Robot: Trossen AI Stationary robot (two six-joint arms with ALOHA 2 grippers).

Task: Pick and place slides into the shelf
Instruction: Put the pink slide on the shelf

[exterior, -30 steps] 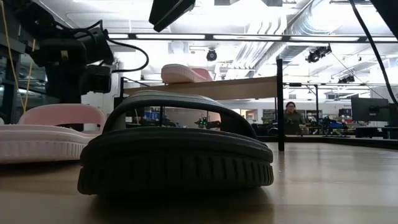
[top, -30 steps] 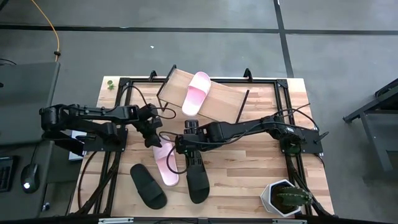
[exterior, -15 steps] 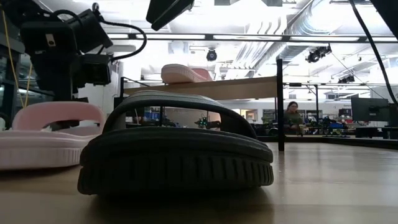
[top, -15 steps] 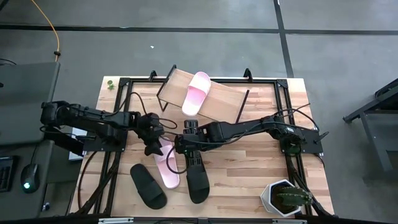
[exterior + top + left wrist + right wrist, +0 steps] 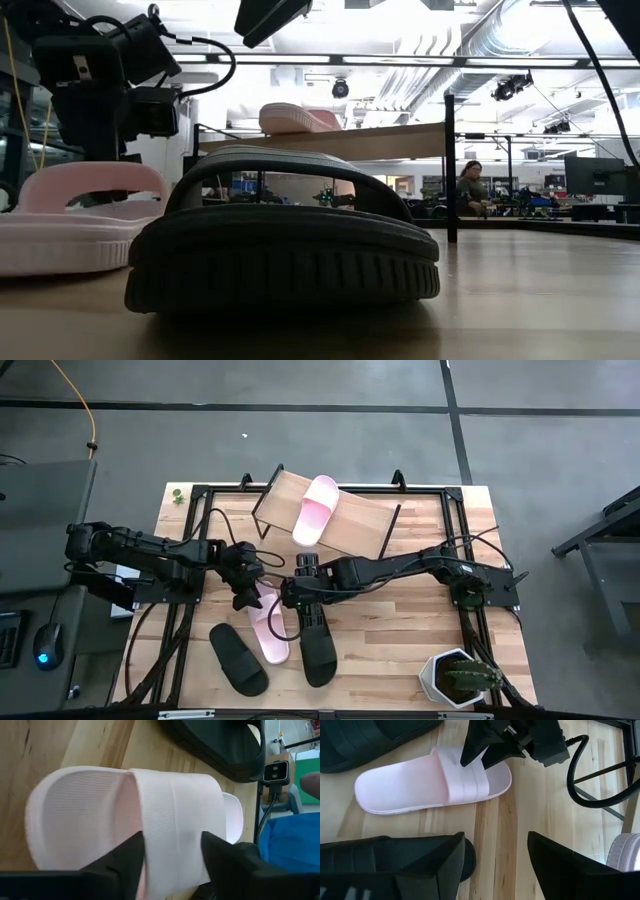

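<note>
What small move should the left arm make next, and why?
Probably close the left hand on the strap of the pink slide on the table: its open fingers sit either side of that strap. The shelf holds only one pink slide so far.

Four slides are in sight: two pink and two black. One pink slide [image 5: 316, 509] lies on the shelf [image 5: 363, 523], of which there is one. The other pink slide [image 5: 266, 625] lies on the table [image 5: 400, 630], as do both black ones, one black slide [image 5: 238, 659] toward the left and another black slide [image 5: 317, 643] to the right of it. There are two robot arms, each with one hand: the left hand [image 5: 244, 591] and the right hand [image 5: 306, 596]. One potted cactus [image 5: 460, 680] stands at a table corner. One person [image 5: 470, 185] shows in the room behind.
</note>
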